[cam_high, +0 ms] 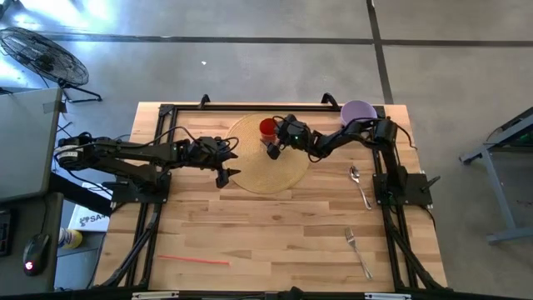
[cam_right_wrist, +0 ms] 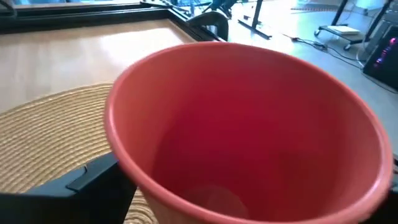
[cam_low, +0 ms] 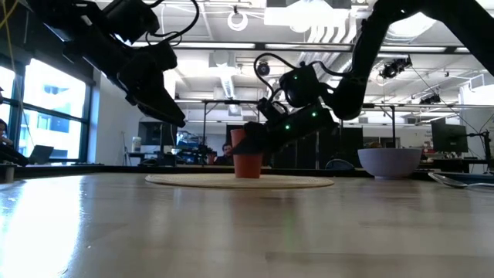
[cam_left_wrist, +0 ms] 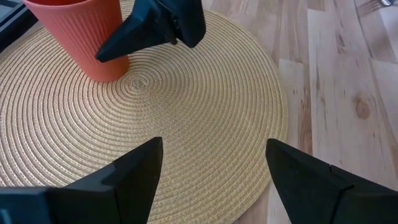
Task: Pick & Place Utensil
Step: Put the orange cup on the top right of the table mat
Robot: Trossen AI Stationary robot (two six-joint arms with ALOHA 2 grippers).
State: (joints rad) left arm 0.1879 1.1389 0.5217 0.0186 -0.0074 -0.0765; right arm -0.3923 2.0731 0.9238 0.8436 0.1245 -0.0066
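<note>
- Behind the wooden counter point(cam_high: 275, 229) lies an open workshop with a grey floor, a standing fan and ceiling lights.
- Near the counter's far edge lies a round woven mat point(cam_high: 265, 171), and a purple bowl point(cam_high: 358, 110) sits at the far right corner.
- On the mat stands the red cup point(cam_high: 267, 127), upright and empty as far as the right wrist view shows.
- At the cup is the right pincer point(cam_high: 273, 148), its fingers spread either side of the cup and not clamping it.
- At the mat's left edge hovers the left pincer point(cam_high: 225, 163), its fingers wide apart and holding nothing.
- Well apart on the right lie the spoon point(cam_high: 360, 185) and, nearer the front, the fork point(cam_high: 358, 252), both untouched.
- No utensil is picked yet; I judge the next move calls for the right arm to grip and lift the red cup.
</note>
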